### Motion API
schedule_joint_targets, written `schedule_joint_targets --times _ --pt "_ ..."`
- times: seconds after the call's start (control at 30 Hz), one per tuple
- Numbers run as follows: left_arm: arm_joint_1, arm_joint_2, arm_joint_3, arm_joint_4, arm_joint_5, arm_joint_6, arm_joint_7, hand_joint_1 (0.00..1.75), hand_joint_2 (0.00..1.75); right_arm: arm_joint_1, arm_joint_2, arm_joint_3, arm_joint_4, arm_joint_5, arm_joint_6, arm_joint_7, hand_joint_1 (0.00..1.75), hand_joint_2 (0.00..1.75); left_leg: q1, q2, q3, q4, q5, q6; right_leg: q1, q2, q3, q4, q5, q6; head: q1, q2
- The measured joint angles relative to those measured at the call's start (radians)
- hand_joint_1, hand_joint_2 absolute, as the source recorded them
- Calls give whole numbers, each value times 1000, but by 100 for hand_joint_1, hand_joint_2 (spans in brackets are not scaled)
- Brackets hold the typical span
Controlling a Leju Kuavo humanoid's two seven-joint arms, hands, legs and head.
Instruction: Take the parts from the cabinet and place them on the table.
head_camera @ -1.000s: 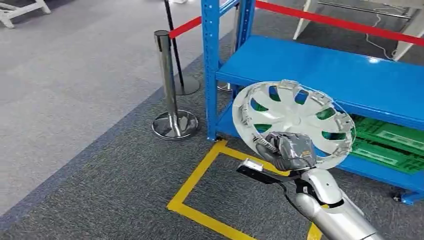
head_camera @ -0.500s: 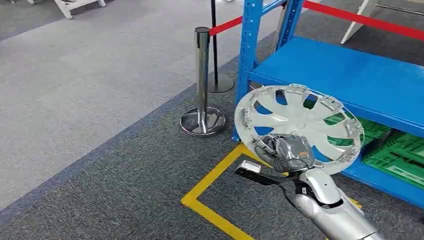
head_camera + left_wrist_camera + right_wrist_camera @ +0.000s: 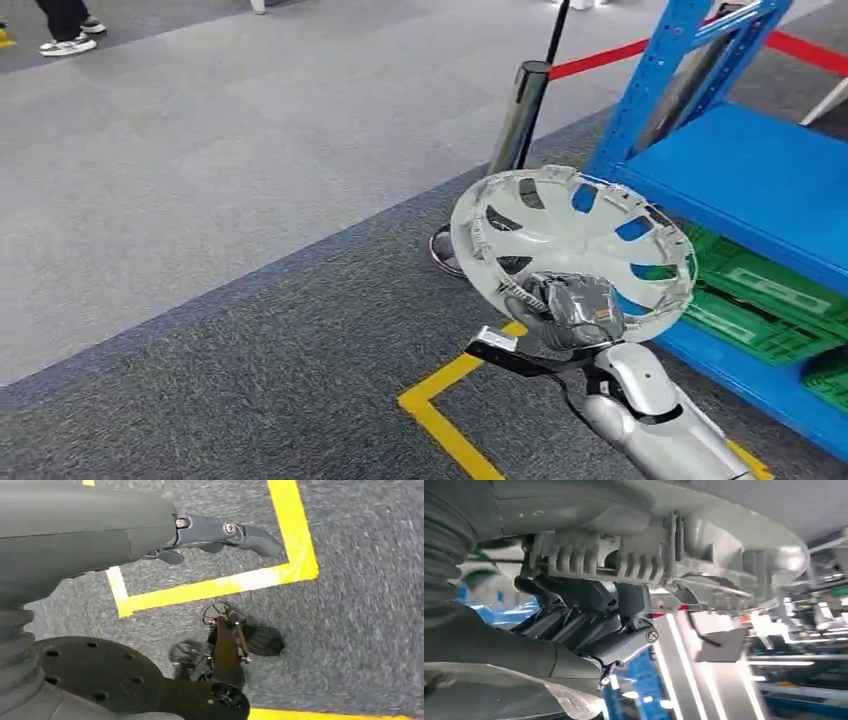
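A silver wheel cover [image 3: 570, 235] with spoke openings stands upright in front of me, held at its lower rim by my right hand [image 3: 575, 310]. In the right wrist view the dark fingers [image 3: 589, 620] clamp around the ribbed rim of the wheel cover [image 3: 704, 545]. The blue cabinet rack [image 3: 760, 180] is to the right, just behind the cover. My left hand [image 3: 150, 535] hangs over the carpet with its fingers [image 3: 225, 530] stretched out and nothing in it.
Green crates [image 3: 760, 300] lie on the rack's lowest shelf. A chrome stanchion [image 3: 520, 120] with a red belt [image 3: 600, 60] stands at the rack's corner. Yellow floor tape [image 3: 440, 410] marks the dark carpet. A person's feet [image 3: 65, 30] are at the far left.
The whole picture has shifted: the camera has swung left, so rack and stanchion slid right. The wheel cover stays in my right hand.
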Motion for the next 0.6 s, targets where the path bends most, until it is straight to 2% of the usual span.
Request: schedule_joint_targets --times 0.03,0.07,0.13,0.17,0.2,0.23,0.27,0.3,0.33,0.37,0.4,0.43,0.47,0.5,0.53,0.57,0.6 --pt "0 0 0 0 0 0 0 0 175 0 0 3 1 1 0 0 175 175 -5 -10 -8 6 -4 -7 -4 47 13 -26 -19 1 -1 0" --pt "-2 1 0 0 0 2 1 0 175 0 0 6 -1 5 0 -2 175 175 -3 -23 -17 16 -3 -10 -6 43 25 -38 -19 -4 -4 0" --pt "4 1 0 0 0 2 6 0 175 -1 0 10 0 14 -1 -3 175 175 3 -41 -22 8 5 -22 1 27 24 -35 -17 -13 -2 0" --pt "7 1 0 0 0 2 6 0 175 -5 2 12 -2 14 -1 -3 175 175 3 -50 -23 8 6 -27 0 16 26 -38 -14 -18 -3 0" --pt "8 8 0 0 3 2 6 0 175 -8 4 12 -3 14 -1 -3 175 175 3 -43 -25 13 -2 -30 -9 -1 33 -44 -11 -24 0 0" --pt "8 5 0 0 10 1 3 0 175 -11 5 10 -3 14 0 -3 175 175 -5 19 -37 45 -23 -38 -7 -11 38 -48 -14 -33 -12 0" --pt "5 5 0 0 15 -1 -3 0 175 -20 8 10 -3 14 2 -5 175 175 -2 55 -67 106 -54 -45 -6 -25 39 -48 -15 -38 -17 0" --pt "2 6 0 0 20 -5 -10 0 175 -27 8 13 0 14 5 -12 175 175 1 76 -105 185 -89 -50 -4 -38 40 -48 -16 -40 -16 0" --pt "0 6 0 0 24 -6 -15 0 175 -36 13 15 4 11 9 -18 175 175 4 87 -143 262 -119 -54 -2 -53 41 -48 -18 -42 -16 0" --pt "-1 6 0 0 30 -6 -20 0 175 -49 18 19 10 3 13 -26 175 175 8 91 -170 314 -129 -56 -2 -67 43 -48 -20 -42 -16 0" --pt "1 6 1 0 32 -6 -21 0 175 -63 25 22 16 -2 17 -29 175 175 10 93 -167 308 -111 -58 -2 -79 46 -48 -22 -41 -16 0" --pt "2 6 1 0 35 -6 -21 0 175 -79 32 27 24 -6 21 -35 175 175 11 95 -142 258 -74 -57 -1 -90 49 -48 -24 -40 -17 0" --pt "2 6 1 0 38 -6 -21 0 175 -91 38 31 28 -7 22 -37 175 175 10 103 -101 176 -29 -54 -1 -100 54 -48 -27 -39 -17 0" --pt "1 6 1 0 38 -6 -22 0 175 -101 45 34 32 -8 23 -37 175 175 6 129 -50 77 17 -46 0 -112 61 -48 -31 -36 -17 0" --pt "-1 6 1 0 38 -6 -23 0 175 -108 49 35 36 -9 23 -39 175 175 -6 191 -21 20 14 -38 2 -123 65 -50 -35 -31 -16 0" --pt "-6 6 1 0 39 -5 -23 0 175 -114 51 37 39 -9 23 -39 175 175 -19 200 -20 3 10 -30 11 -134 64 -48 -39 -24 -19 0" --pt "-7 5 1 0 39 -5 -23 0 175 -119 51 39 44 -9 23 -40 175 175 -18 187 -26 7 11 -26 13 -149 66 -51 -39 -21 -17 0"
